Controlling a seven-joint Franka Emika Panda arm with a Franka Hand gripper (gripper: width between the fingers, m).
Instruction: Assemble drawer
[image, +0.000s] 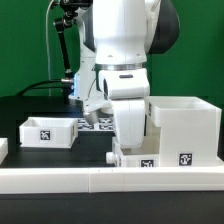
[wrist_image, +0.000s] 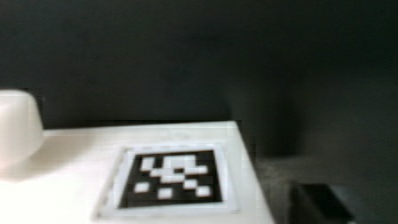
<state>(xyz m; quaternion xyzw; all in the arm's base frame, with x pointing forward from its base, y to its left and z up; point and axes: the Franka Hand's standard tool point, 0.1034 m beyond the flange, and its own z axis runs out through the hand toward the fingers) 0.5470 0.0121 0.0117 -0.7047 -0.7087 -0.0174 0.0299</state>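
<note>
White drawer box (image: 186, 124) at the exterior view's right, smaller box (image: 48, 131) at its left — only that view shows both. The gripper (image: 128, 142) reaches down into the drawer box's open drawer; whether it is parted or clenched I cannot tell. The wrist view shows a tagged white panel (wrist_image: 169, 165) on the black table (wrist_image: 196, 60).

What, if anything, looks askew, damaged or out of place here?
Nothing stands out. The small open box and the larger box both sit upright on the black table. The gripper is down inside the open white drawer. No breakage or spill shows.
</note>
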